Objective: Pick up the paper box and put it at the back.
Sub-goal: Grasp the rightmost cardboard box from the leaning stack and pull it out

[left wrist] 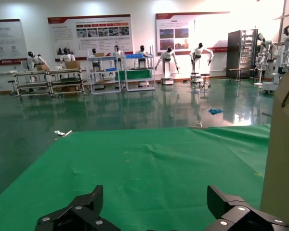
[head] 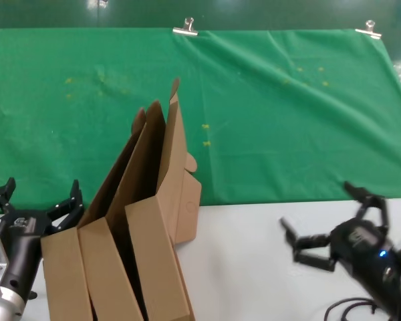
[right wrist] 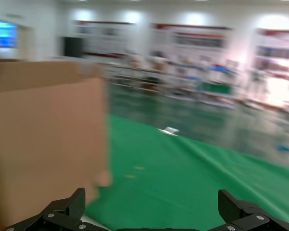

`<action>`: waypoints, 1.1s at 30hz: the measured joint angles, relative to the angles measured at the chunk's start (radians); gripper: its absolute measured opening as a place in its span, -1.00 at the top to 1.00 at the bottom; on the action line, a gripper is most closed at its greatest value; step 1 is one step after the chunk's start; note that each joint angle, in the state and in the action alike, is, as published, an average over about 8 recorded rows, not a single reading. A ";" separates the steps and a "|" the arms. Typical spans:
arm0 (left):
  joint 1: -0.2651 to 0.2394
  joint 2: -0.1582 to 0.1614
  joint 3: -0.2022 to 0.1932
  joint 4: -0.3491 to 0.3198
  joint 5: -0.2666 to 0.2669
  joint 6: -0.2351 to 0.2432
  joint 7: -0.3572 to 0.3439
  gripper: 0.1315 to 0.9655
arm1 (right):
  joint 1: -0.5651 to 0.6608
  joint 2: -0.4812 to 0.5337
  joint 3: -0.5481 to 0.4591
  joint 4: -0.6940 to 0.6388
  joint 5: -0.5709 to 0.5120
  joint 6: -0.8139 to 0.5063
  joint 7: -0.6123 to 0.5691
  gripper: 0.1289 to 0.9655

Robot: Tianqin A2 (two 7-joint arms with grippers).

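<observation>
Three brown cardboard boxes stand upright and lean together at the front left. The rightmost paper box shows a lid and a small ear flap. My left gripper is open and empty just left of the boxes; in its wrist view a box edge shows at the side. My right gripper is open and empty over the white table, well to the right of the boxes; its wrist view shows a box face. The green cloth lies behind them.
The white tabletop runs along the front. Metal clips hold the cloth's far edge. A black cable lies by the right arm. The cloth also shows in the left wrist view and the right wrist view.
</observation>
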 joint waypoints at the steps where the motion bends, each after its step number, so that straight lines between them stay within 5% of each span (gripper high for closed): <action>1: 0.000 0.000 0.000 0.000 0.000 0.000 0.000 -0.59 | 0.006 0.014 -0.006 -0.014 0.016 -0.043 -0.034 -1.00; 13: 0.000 0.000 0.000 0.000 0.000 0.000 0.000 -0.10 | 0.156 0.188 -0.209 -0.265 0.120 -0.532 -0.372 -1.00; 22: 0.000 0.000 0.000 0.000 0.000 0.000 0.000 0.33 | 0.309 0.246 -0.393 -0.369 0.019 -0.793 -0.295 -0.94; 33: 0.000 0.000 0.000 0.000 0.000 0.000 0.000 0.74 | 0.416 0.208 -0.480 -0.397 -0.047 -0.849 -0.184 -0.65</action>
